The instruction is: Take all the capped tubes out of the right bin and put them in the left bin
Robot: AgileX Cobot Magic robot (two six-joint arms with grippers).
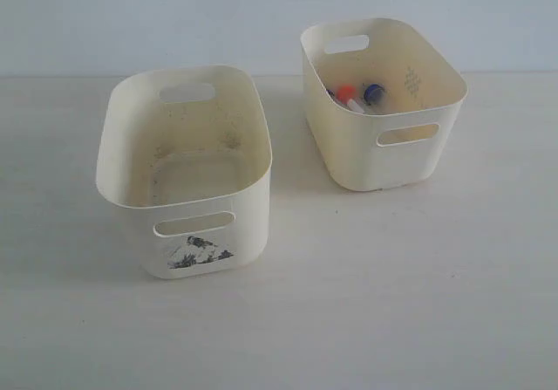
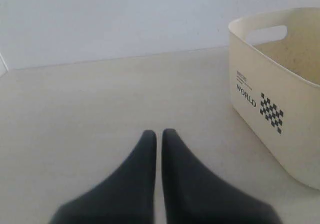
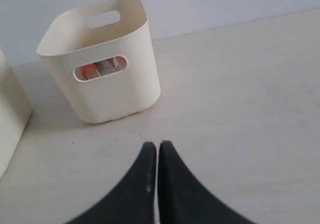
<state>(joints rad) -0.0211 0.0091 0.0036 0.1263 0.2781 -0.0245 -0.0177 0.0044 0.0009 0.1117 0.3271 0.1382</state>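
The right bin [image 1: 403,159] stands at the back right, a dotted diamond mark on its inner wall. Inside it lie capped tubes: an orange-red cap [image 1: 346,92] and a blue cap [image 1: 375,92] show, the rest is hidden by the wall. The left bin [image 1: 209,207], with a torn grey-black sticker under its front slot, holds no tubes that I can see. Neither arm shows in the exterior view. My left gripper [image 2: 159,133] is shut and empty over bare table, beside the left bin [image 2: 280,134]. My right gripper [image 3: 157,145] is shut and empty, short of the right bin [image 3: 115,91], whose slot shows an orange-red cap [image 3: 89,71].
Pale tabletop [image 1: 392,303] spreads in front of both bins, with a gap [image 1: 288,159] between them. A plain light wall [image 1: 174,15] rises behind the table. The left bin's side carries a checkered print and the word WORLD [image 2: 270,111].
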